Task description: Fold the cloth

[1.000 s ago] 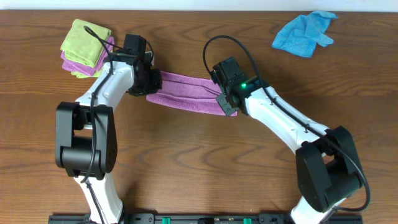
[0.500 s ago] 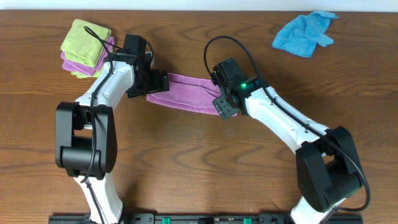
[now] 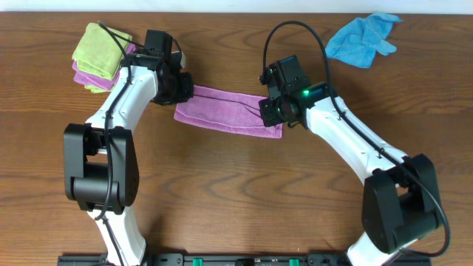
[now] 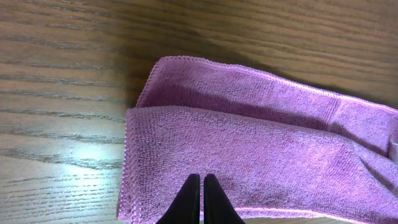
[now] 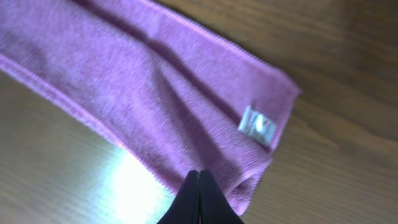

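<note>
Mauve cloth [image 3: 225, 112] folded lengthwise, white tag [image 5: 257, 126], left hand [image 4: 200, 178] clenched, right hand [image 5: 198, 174] clenched

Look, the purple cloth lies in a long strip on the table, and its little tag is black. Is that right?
Not quite. The cloth does lie in a long strip on the table, but its little tag is white, not black. The right wrist view shows it clearly.
</note>
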`<state>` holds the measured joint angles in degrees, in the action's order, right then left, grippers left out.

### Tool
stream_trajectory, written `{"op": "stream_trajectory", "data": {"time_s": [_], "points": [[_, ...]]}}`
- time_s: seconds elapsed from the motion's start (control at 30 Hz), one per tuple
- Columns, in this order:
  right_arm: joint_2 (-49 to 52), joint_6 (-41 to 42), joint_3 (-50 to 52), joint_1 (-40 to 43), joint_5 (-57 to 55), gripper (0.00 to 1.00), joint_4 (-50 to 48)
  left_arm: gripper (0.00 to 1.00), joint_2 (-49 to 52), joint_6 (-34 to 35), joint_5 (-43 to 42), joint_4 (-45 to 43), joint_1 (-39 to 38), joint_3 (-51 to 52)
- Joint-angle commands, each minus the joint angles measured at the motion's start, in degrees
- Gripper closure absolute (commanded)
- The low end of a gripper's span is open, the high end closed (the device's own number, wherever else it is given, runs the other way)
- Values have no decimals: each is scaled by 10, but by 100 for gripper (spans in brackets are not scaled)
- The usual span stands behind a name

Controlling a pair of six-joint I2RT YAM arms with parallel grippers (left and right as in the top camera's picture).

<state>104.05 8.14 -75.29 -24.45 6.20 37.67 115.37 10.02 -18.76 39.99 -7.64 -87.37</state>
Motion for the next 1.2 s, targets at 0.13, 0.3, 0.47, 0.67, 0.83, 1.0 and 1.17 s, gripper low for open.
{"op": "stream_trajectory", "data": {"time_s": [0.13, 0.3, 0.47, 0.67, 0.83, 1.0, 1.17], "points": [[25, 13, -6, 17, 78, 99, -10, 94, -15, -41, -2, -32, -29, -9], [41, 13, -6, 24, 82, 98, 1, 94, -9, -41, 31, -73, -43, -9], [71, 13, -6, 24, 84, 99, 0, 94, 25, -41, 33, -72, -44, -9], [116, 13, -6, 24, 78, 98, -9, 94, 77, -36, 21, -65, -45, -9], [128, 17, -6, 24, 18, 98, -25, 94, 107, -36, 22, -31, -47, -9], [129, 17, -6, 30, -6, 99, -47, 94, 109, -27, 22, 17, -48, -9], [129, 17, -6, 39, -8, 98, -75, 94, 109, -17, 23, 76, -50, -9]]}}
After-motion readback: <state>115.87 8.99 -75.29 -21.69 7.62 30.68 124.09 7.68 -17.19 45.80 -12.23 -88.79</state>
